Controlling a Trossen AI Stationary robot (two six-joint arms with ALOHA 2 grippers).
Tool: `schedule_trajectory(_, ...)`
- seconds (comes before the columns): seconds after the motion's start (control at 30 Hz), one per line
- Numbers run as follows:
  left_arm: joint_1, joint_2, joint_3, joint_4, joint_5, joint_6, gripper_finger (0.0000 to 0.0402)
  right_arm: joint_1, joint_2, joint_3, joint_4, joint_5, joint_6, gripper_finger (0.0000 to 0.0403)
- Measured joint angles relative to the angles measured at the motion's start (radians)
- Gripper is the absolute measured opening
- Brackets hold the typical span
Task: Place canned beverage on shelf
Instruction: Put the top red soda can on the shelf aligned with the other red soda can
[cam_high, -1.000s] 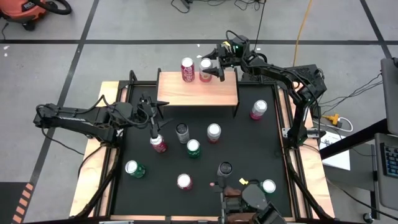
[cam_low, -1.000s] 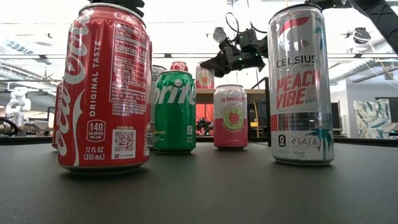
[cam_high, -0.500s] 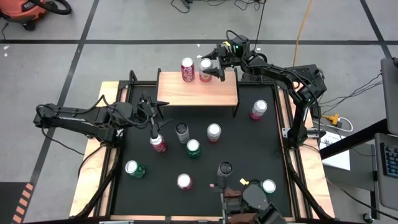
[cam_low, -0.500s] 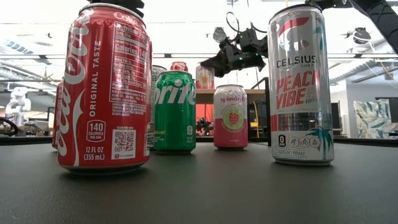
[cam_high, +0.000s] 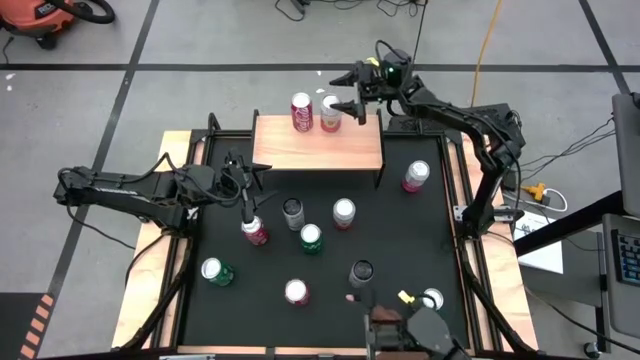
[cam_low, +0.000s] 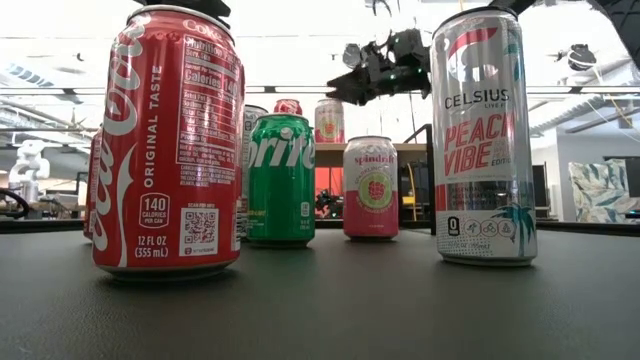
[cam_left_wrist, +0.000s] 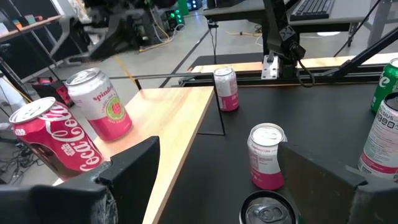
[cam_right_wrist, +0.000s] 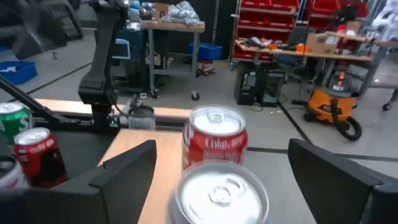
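1. I see the pink can (cam_high: 330, 111) standing upright on the shelf (cam_high: 318, 143), at its back edge, just beside the red cola can (cam_high: 302, 110). My right jaws (cam_high: 353, 91) are spread wide and empty, above and just behind the pink can, not touching it.
2. Against a second ago, the right jaws have lifted and pulled back from the pink can; before, the fingers flanked it on the shelf. The can stays where it was.
3. The right arm reaches from the worktop's right edge across the shelf's far corner. The left arm lies across the left of the black mat (cam_high: 400, 250), its left jaws (cam_high: 247, 208) open, pointing right across the mat, nothing held.
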Motion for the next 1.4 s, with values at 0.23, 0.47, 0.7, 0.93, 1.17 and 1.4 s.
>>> schedule_trajectory(0.23, 0.0, 0.004, 0.0, 0.002, 0.0, -0.001, 0.0324, 0.03, -0.146, 0.0, -0.306, 0.001, -0.131, 0.0343)
schedule_trajectory(0.47, 0.0, 0.047, 0.0, 0.012, 0.0, -0.002, 0.0324, 0.131, -0.339, 0.0, -0.656, 0.113, -0.27, 0.0343)
schedule_trajectory(0.7, -0.014, 0.11, 0.0, 0.11, 0.0, -0.021, 0.0324, 0.307, -0.455, 0.0, -0.934, 0.128, -0.26, 0.0338)
schedule_trajectory(0.93, -0.055, 0.163, 0.0, 0.115, 0.001, -0.094, 0.0324, 0.512, -0.487, -0.112, -1.066, 0.146, -0.226, 0.0329)
schedule_trajectory(1.17, -0.117, 0.227, 0.0, 0.147, 0.001, -0.134, 0.0324, 0.673, -0.522, -0.35, -0.821, 0.475, -0.054, 0.0329)
schedule_trajectory(1.4, -0.164, 0.297, 0.0, 0.213, -0.006, -0.144, 0.0324, 0.801, -0.548, -0.53, -0.562, 0.738, 0.095, 0.0328)
